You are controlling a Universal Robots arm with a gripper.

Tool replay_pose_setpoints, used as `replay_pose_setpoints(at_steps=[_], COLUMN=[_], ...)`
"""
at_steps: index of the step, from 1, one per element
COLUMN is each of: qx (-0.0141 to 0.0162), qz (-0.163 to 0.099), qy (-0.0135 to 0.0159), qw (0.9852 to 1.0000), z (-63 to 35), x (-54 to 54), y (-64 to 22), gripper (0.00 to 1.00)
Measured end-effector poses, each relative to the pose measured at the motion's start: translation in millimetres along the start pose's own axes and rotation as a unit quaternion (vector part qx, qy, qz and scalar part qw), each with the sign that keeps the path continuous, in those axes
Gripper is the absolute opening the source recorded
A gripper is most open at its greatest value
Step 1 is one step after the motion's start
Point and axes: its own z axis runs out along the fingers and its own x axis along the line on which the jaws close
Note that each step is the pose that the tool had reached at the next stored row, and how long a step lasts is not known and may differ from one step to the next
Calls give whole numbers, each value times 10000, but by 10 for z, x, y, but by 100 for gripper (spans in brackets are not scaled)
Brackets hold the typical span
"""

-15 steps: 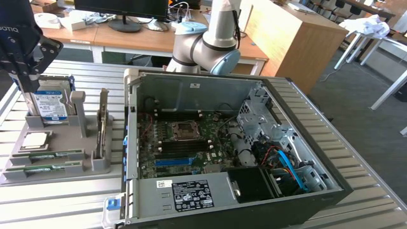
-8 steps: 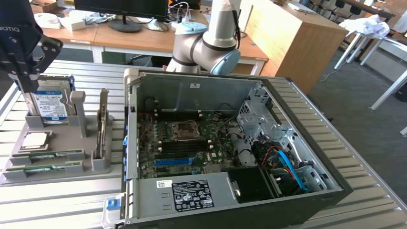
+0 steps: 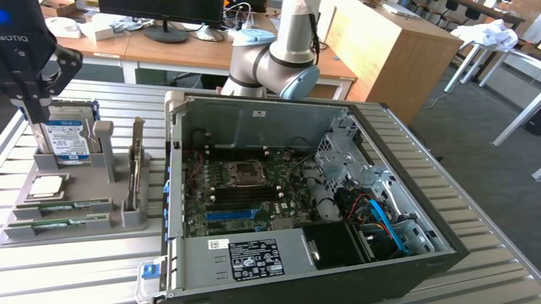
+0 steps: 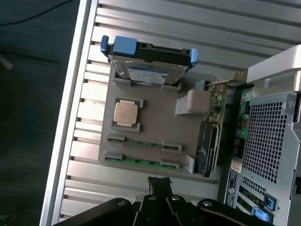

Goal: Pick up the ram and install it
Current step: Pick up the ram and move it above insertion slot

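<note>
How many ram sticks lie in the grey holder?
2. One ram stick lies beside the processor chip; the other ram stick lies alongside it at the holder's outer edge. None seems hidden.

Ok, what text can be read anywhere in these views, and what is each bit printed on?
"OTIQ": white letters on the body of the end effector, the start cut off at the picture's edge.
Blue and white label on the hard drive: print too blurred to read.
The power supply label inside the computer case: too small to read.
Pale labels on the ram sticks: unreadable.
</note>
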Motion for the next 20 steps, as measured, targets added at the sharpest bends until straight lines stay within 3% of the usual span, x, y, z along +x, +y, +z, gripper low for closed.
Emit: replay_pose_setpoints(at_steps=[5,10,15,20], qx=[2,2,7,15], qz=[-441,-887,-1312,-1717], qy=[18,36,55,73], qw=[9990,9960,9913,9851], z=[1,2,2,3], x=[0,0,0,1], y=[0,0,0,0], gripper=[10,10,10,10])
